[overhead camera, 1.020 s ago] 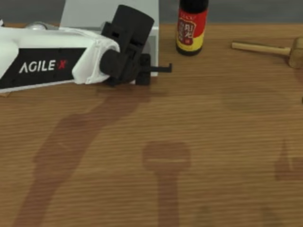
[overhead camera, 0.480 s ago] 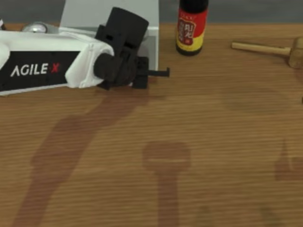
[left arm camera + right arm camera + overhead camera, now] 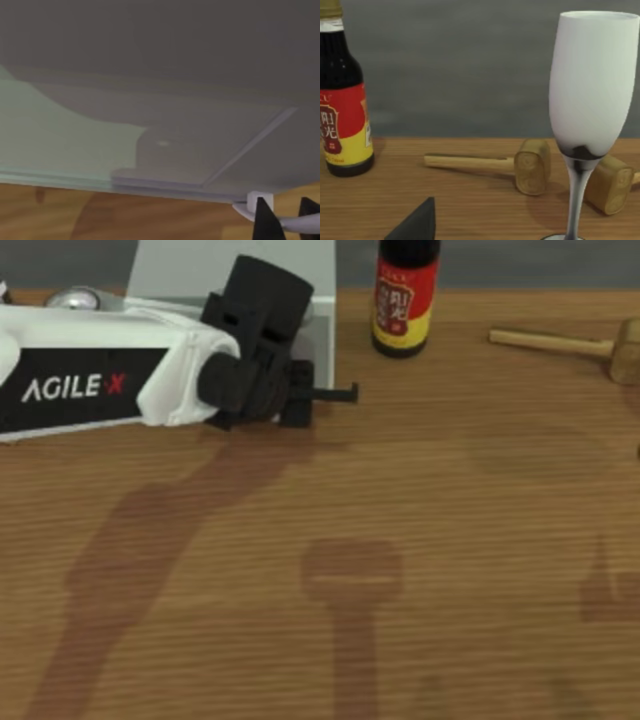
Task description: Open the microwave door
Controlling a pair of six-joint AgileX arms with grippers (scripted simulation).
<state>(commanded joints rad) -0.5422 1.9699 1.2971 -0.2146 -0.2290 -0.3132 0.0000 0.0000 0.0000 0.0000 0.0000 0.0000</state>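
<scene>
The microwave (image 3: 200, 265) stands at the table's back left. My left arm reaches across its front, and my left gripper (image 3: 345, 392) is at the front right corner. The left wrist view is filled by the microwave door (image 3: 150, 125), with its grey window close up. The door's white handle (image 3: 260, 199) sits at its edge, and a pale strip of it runs between the black tips of my left gripper (image 3: 285, 220), which is shut on it. My right gripper (image 3: 420, 225) is parked out of the top view, low over the table at the right.
A sauce bottle (image 3: 405, 300) stands just right of the microwave. A wooden mallet (image 3: 560, 343) lies at the back right. A white wine glass (image 3: 592, 85) stands close to my right gripper. A silver scale (image 3: 75, 298) peeks out behind my left arm.
My left arm shifted a little to the left and toward the table's front between one second and half a second ago. It has held still since.
</scene>
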